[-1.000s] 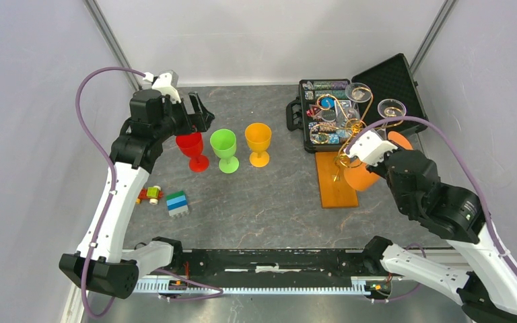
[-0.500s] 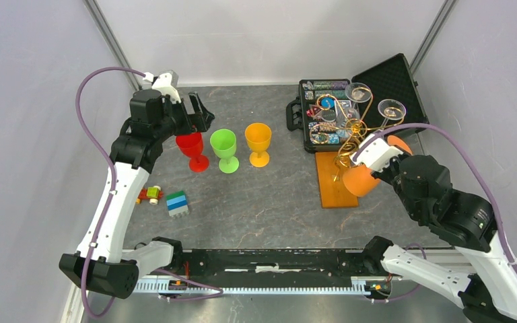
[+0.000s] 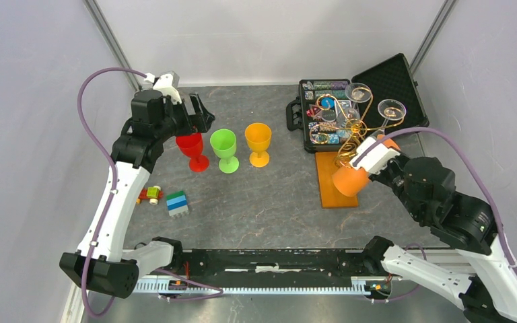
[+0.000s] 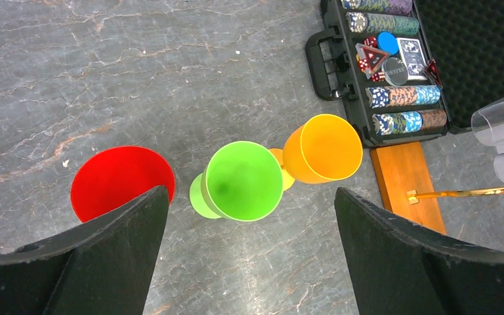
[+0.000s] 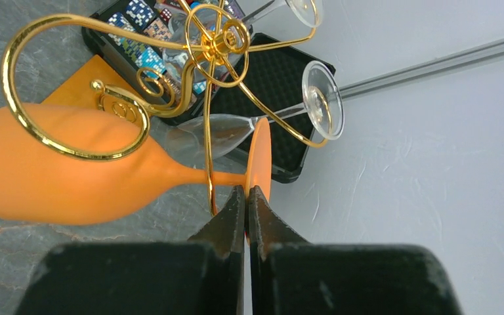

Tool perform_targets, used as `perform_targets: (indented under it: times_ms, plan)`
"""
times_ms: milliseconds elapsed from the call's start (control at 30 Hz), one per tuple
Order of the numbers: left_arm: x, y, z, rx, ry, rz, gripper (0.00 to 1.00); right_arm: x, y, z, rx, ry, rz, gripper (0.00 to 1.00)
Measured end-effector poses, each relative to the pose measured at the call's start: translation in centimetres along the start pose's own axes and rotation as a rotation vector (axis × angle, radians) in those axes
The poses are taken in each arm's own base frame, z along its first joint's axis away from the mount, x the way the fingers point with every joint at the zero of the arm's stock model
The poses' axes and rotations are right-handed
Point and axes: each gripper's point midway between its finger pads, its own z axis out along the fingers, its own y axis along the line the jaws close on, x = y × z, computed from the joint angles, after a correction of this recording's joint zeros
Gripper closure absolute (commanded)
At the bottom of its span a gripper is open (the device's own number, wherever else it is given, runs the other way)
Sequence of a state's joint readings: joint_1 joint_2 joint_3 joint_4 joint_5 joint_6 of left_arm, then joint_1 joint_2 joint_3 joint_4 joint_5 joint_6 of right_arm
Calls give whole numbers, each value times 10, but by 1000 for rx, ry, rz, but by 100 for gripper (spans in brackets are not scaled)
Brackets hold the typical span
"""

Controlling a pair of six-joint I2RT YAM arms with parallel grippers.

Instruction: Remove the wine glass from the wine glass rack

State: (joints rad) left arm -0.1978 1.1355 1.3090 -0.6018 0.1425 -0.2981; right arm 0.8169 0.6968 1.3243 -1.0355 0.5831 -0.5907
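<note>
Right jaws were pressed together on the foot of the wine glass (image 3: 347, 180) (image 5: 72, 177), pinching the rim of that orange disc. It lay on its side in the air, bowl toward 9 o'clock and foot toward 3 o'clock, above the wooden base of the rack (image 3: 326, 183) (image 5: 221, 43), at 3 o'clock on the tabletop (image 3: 276, 195). In the right wrist view one gold curl passed across the bowl and a thin wire crossed the stem; whether either touched it could not be told. Two clear glasses (image 3: 392, 108) (image 5: 321, 98) hung on the rack's far arms, toward 1 o'clock. An open black case (image 3: 385, 79) stood just beyond the rack at 1 o'clock. Left jaws were spread wide and pinched nothing, hovering over the red goblet (image 3: 191, 145) (image 4: 121, 180) at 10 o'clock. Beside it, in a row toward 3 o'clock, stood a green goblet (image 3: 223, 142) (image 4: 244, 180) and a yellow goblet (image 3: 258, 138) (image 4: 321, 147), all upright. Near 8 o'clock lay a toy car (image 3: 149, 195) and stacked blocks (image 3: 177, 203), just beside each other.
</note>
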Motion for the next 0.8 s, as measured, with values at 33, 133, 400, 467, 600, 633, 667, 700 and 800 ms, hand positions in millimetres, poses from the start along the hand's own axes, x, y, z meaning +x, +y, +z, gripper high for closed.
perform_targets:
  times_ms: [33,133,400,467,600,633,667,700,800]
  plan:
    - [0,0,0,0,0,0,0,0,0,2,5,3,-6,100]
    - [0,0,0,1,-1,0,0,-1,0,12,29,29,-31,100]
    - [2,-1,1,10,3,0,0,7,-7,34,132,173,-119,100]
    - [3,-2,1,17,7,0,0,9,-12,33,162,190,-119,100]
    - [4,-3,1,23,11,-1,0,14,-27,24,241,224,-104,100]
    - [4,-3,1,24,11,-1,0,15,-29,23,254,229,-101,100]
    - [4,-3,1,24,10,0,0,16,-32,20,272,237,-96,100]
    - [3,-3,1,25,10,0,0,18,-34,19,281,240,-92,100]
    - [3,-4,2,27,5,0,0,25,-38,13,318,262,-86,100]
